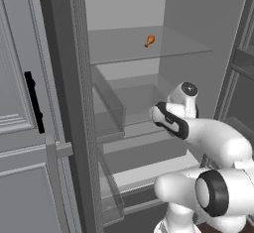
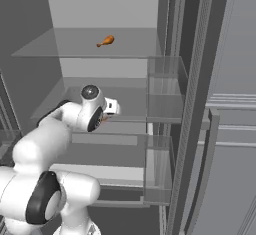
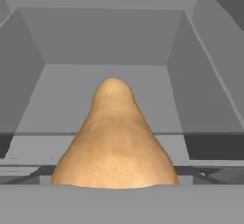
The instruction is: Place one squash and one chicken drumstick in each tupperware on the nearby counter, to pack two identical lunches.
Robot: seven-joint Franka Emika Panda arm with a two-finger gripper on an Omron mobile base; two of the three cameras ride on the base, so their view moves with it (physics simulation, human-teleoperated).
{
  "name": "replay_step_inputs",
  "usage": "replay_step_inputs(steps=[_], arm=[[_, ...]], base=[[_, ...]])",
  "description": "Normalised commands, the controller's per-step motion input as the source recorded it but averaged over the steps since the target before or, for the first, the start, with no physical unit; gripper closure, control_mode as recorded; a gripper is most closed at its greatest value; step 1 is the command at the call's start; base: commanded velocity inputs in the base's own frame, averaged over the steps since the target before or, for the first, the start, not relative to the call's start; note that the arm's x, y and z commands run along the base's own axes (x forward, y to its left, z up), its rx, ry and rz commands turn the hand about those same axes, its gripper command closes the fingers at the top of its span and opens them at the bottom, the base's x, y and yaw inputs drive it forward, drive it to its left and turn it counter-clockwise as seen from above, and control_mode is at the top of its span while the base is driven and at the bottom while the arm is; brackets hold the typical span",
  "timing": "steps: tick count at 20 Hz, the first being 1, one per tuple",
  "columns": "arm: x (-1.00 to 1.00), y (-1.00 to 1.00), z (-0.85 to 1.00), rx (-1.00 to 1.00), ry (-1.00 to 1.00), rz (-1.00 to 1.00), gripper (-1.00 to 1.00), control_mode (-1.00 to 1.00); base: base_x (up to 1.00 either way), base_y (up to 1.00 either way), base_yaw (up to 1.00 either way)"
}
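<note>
Squash (image 3: 114, 137): tan, pear-shaped, at the lower centre of the hand view just ahead of the gripper, narrow end toward the back of a grey fridge compartment (image 3: 109, 42). Drumstick (image 1: 149, 40): orange-brown, on the glass shelf (image 1: 183, 46) at the upper centre of both base views. Gripper: fingertips not visible, so open or gripping cannot be told; no legible writing.

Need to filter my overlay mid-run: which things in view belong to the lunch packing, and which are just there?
Job:
squash, close in front of the hand camera
chicken drumstick, on the upper glass shelf

Just there:
door bins
cabinet door with black handle
</note>
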Motion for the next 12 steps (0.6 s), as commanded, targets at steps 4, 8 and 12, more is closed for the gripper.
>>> replay_step_inputs(steps=[4,8,12], arm=[[-1.00,0.08,0.98,0.00,0.00,0.08,1.00,-1.00],[-1.00,0.18,0.83,0.00,0.00,0.05,1.00,-1.00],[-1.00,0.03,0.29,0.00,-0.09,0.00,1.00,-1.00]], base=[[0.00,0.00,0.00],[0.00,0.00,0.00],[0.00,0.00,0.00]])
